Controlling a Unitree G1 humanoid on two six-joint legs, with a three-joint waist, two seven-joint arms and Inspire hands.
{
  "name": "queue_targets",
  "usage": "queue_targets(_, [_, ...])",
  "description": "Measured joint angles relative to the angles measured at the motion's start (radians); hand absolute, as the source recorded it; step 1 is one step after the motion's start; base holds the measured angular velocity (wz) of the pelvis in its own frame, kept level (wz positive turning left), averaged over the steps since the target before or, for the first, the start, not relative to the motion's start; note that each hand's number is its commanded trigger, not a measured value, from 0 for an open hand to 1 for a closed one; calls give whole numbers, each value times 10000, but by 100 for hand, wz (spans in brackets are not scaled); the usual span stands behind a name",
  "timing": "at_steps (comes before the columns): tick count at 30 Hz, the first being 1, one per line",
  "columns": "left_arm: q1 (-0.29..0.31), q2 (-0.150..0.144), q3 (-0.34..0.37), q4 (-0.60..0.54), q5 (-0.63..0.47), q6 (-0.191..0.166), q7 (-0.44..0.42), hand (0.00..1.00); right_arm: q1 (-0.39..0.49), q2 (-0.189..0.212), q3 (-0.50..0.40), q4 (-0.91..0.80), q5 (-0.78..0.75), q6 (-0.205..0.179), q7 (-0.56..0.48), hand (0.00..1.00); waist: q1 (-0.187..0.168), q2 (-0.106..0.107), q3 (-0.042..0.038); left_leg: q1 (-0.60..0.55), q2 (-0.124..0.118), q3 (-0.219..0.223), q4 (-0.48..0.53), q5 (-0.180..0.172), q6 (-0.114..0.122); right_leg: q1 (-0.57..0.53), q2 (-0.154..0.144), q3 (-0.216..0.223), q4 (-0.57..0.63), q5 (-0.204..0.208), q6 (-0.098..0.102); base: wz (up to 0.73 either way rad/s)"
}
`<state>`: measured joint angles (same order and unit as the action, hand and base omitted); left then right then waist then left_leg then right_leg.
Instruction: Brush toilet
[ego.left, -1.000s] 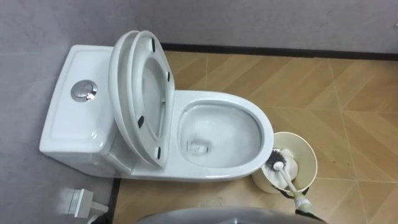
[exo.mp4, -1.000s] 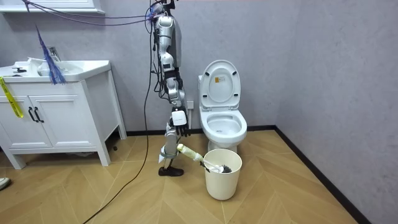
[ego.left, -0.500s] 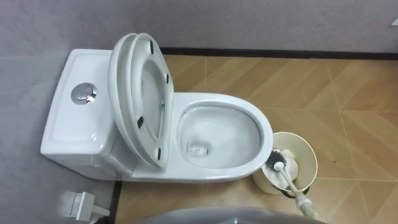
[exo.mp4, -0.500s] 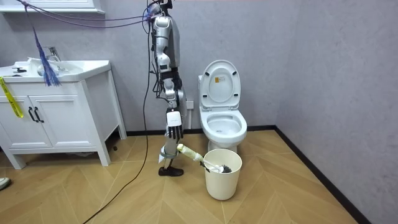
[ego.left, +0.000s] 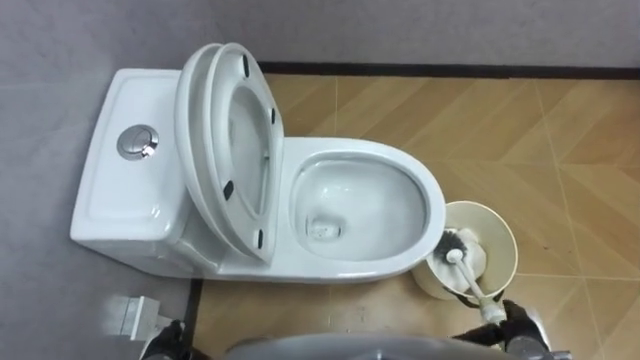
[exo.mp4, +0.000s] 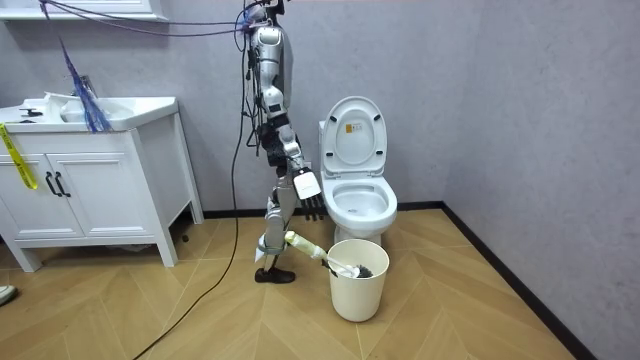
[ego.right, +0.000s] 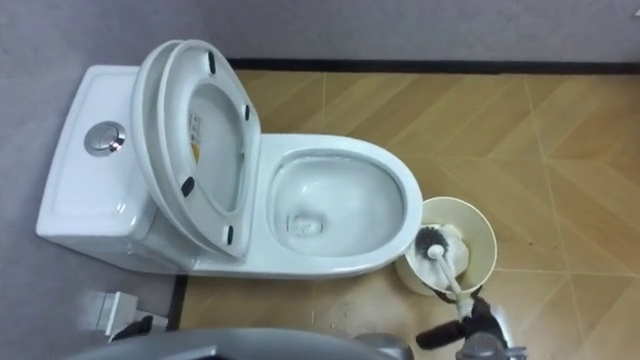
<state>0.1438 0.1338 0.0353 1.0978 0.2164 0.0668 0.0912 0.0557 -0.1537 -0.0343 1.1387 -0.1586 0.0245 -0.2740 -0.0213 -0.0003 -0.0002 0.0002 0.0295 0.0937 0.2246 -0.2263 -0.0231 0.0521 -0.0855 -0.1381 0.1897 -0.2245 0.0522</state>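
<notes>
The white toilet (ego.left: 432, 205) stands with its seat and lid (ego.left: 222, 150) raised against the tank. A cream bin (ego.left: 503, 238) sits on the floor at the bowl's front. In it rests the toilet brush (ego.left: 456, 246), dark head down, its white handle (ego.left: 476, 292) leaning out over the rim towards me. My right hand (ego.right: 475, 335) comes in at the lower right, open, over the handle's end and hiding it, not yet holding it. In the room view that hand (exo.mp4: 312, 205) hangs above the handle (exo.mp4: 302, 244), beside the bowl.
I stand at the toilet's side, on the room view's left of it. A white vanity with a basin (exo.mp4: 95, 175) stands further to that side. The wall runs behind the tank, with a small white box (ego.left: 128, 315) low on it.
My right arm has swung forward from my side towards the toilet, bringing the hand into the eye views at lower right. The eye views have tipped slightly downward.
</notes>
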Motion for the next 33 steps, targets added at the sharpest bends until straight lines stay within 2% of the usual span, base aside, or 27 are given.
queue_targets(4, [-67, 59, -91, 6, -609, -414, 141, 0, -299, -1, 30, 34, 31, -368, -643, 0, 10, -33, 6, -357, -2, -128, 96, 6, 6, -338, -15, -187, 167, 4, -3, 7])
queue_targets(9, [-355, 348, -527, 10, -978, -743, 144, 0, -808, -18, 99, 133, 19, -669, -1370, 0, 9, -85, 50, -998, 3, -208, 305, 12, 16, -837, -37, -326, 304, 13, -18, 5])
queue_targets(12, [-681, 385, -576, 19, -1096, -969, 144, 0, -1083, -27, 121, 308, 136, -954, -1790, 0, 20, -102, 67, -1436, -19, -347, 482, 17, 25, -1119, -69, -497, 345, 20, -23, 16])
queue_targets(15, [-1118, 381, -1013, 35, -1384, -1162, 143, 0, -1443, -54, 133, 610, 364, -1159, -2165, 0, -8, -42, 99, -1869, -39, -435, 634, 33, 50, -1537, -101, -568, 514, 21, -24, 7])
queue_targets(18, [-1407, 318, -1171, 36, -1456, -1168, 143, 0, -1734, -213, 105, 917, 438, -1129, -2327, 0, 15, 26, 115, -2333, -49, -457, 824, 54, 86, -2092, -154, -587, 931, 19, -22, 0])
queue_targets(20, [-1867, 298, -1203, 47, -1466, -1156, 143, 0, -2113, -442, 122, 1158, 432, -1069, -2476, 0, 10, 36, 145, -2885, -53, -487, 1032, 68, 109, -2798, -216, -615, 1457, 19, -23, -2])
queue_targets(23, [-2395, 244, -1457, -9, -1468, -1139, 143, 0, -2442, -599, 120, 1565, 477, -1051, -2724, 0, 21, 57, 243, -3492, -79, -562, 1370, 78, 129, -3412, -300, -663, 1950, 18, -23, 15])
queue_targets(28, [-2842, 148, -1992, -716, -1463, -1083, 143, 0, -2851, -666, 144, 1717, 661, -967, -2729, 0, 13, 86, 287, -4809, -105, -470, 1936, 106, 181, -4721, -419, -587, 2526, 10, -23, -1])
queue_targets(30, [-2947, 89, -2065, -812, -1453, -1087, 147, 0, -3097, -807, 144, 1817, 684, -907, -2697, 0, 35, 60, 360, -5252, -154, -366, 2136, 143, 242, -5306, -552, -571, 2967, -57, -15, 0])
queue_targets(32, [-3148, 93, -2268, -1188, -1454, -1084, 158, 0, -3323, -1196, 145, 1839, 688, -880, -2693, 0, 35, 123, 438, -6110, -216, -326, 2649, 142, 248, -6176, -695, -512, 3488, -140, -21, 0])
queue_targets(33, [-3196, 122, -2369, -1317, -1465, -1071, 179, 0, -3370, -1317, 152, 1824, 709, -880, -2695, 0, 40, 131, 452, -6356, -215, -288, 2797, 142, 249, -6439, -725, -479, 3644, -150, -19, -6])
